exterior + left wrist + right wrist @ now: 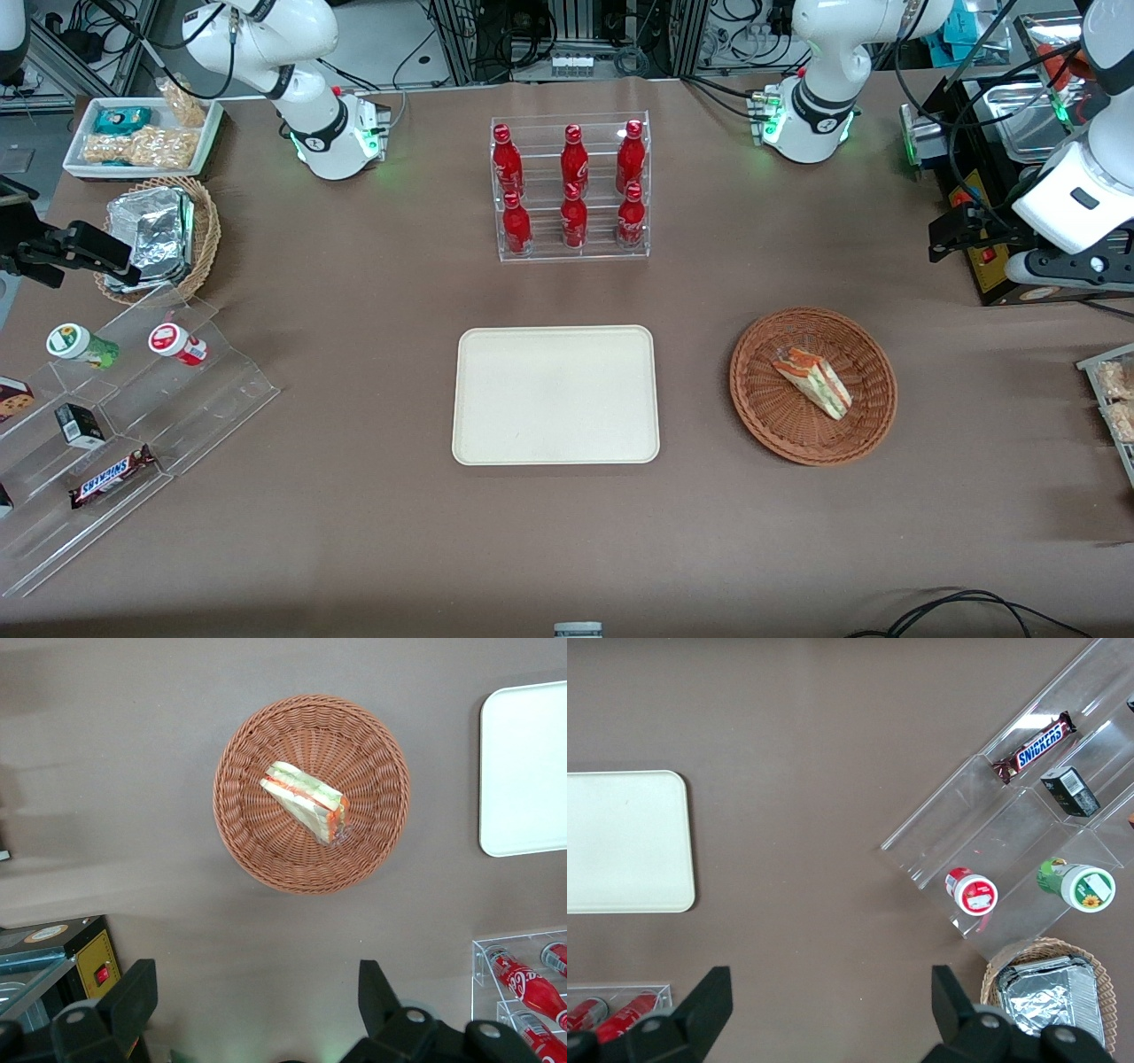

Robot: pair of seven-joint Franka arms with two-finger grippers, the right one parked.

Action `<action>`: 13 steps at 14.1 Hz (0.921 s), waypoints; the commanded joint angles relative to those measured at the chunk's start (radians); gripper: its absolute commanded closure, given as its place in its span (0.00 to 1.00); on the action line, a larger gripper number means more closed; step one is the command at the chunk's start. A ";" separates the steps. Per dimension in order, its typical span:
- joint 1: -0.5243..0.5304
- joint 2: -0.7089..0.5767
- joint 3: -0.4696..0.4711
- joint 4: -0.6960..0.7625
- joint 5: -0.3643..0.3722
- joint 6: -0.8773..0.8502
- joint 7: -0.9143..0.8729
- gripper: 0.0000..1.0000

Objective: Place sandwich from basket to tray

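Brown cloth table (354, 496), woven basket (381, 828) cradling triangular sandwich (306, 800), tool (257, 1005) spread wide above.

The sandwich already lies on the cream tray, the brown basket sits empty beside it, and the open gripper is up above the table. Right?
Not quite. The front view shows the sandwich in the basket, and the tray beside it bare. The gripper, open, does hang above the table near the basket.
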 commanded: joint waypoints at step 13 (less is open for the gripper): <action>0.009 0.020 -0.012 -0.009 0.005 -0.021 -0.020 0.00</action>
